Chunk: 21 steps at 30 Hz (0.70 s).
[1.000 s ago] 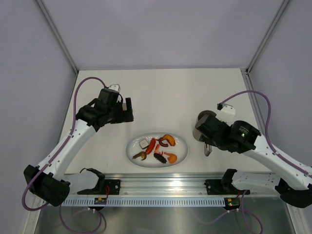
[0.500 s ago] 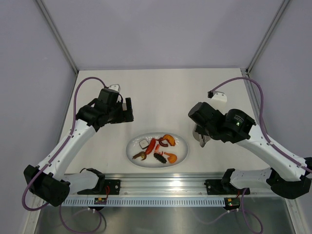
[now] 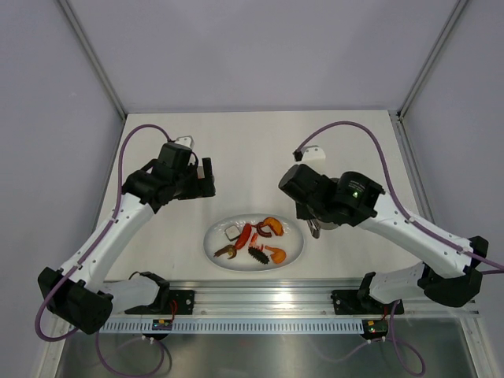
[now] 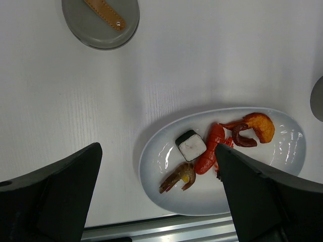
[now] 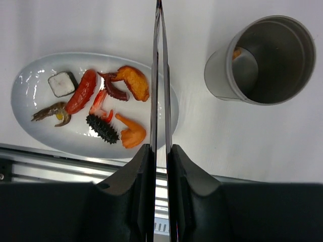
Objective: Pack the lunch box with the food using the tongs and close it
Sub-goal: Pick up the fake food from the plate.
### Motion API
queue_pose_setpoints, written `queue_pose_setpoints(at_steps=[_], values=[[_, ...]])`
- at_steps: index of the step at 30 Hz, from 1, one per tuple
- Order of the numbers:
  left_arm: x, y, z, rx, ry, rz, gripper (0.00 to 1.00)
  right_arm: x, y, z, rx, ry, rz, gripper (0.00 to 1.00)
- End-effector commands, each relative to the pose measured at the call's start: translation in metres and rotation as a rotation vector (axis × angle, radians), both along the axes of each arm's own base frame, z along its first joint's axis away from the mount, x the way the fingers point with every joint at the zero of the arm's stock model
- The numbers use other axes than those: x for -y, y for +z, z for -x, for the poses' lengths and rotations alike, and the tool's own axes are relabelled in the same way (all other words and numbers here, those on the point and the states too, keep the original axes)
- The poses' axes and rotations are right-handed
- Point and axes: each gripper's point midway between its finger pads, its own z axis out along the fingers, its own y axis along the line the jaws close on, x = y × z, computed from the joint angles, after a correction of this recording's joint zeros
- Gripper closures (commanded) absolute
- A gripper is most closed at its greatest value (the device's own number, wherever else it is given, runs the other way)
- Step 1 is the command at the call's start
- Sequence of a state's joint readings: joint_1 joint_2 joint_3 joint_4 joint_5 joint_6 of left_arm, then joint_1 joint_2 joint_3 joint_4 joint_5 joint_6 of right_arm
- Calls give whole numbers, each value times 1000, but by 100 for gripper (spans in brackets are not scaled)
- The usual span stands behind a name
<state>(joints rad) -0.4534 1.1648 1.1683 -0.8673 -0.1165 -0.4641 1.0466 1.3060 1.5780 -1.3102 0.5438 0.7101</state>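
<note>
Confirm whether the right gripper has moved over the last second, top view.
Yes. The right gripper, shut on the tongs, has swung left toward the white plate, which stayed put.

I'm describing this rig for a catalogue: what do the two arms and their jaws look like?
The left arm and right arm have white shells between black joints, on black bases. A purple cable loops along each to a white plug. A green light glows on the right arm. The jaws are matte black wedges.
</note>
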Motion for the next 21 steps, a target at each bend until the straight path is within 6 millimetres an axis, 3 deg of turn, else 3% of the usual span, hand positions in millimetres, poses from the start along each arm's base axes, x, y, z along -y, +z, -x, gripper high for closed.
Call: queue_pose_setpoints(at_steps=[1,6,10,16,21], values=[[-2,17,-2,64,7,11,1,-31,-7,4,-9,121,-2,91],[-1,18,-2,67,5,20,1,-49,-39,35,-86,237,36,88],[-1,17,-1,63,7,22,1,-40,-65,56,-166,277,62,81],[0,15,0,62,9,35,1,-35,-79,75,-236,320,23,64],[3,14,-1,58,5,43,1,-39,-90,78,-260,341,17,56]])
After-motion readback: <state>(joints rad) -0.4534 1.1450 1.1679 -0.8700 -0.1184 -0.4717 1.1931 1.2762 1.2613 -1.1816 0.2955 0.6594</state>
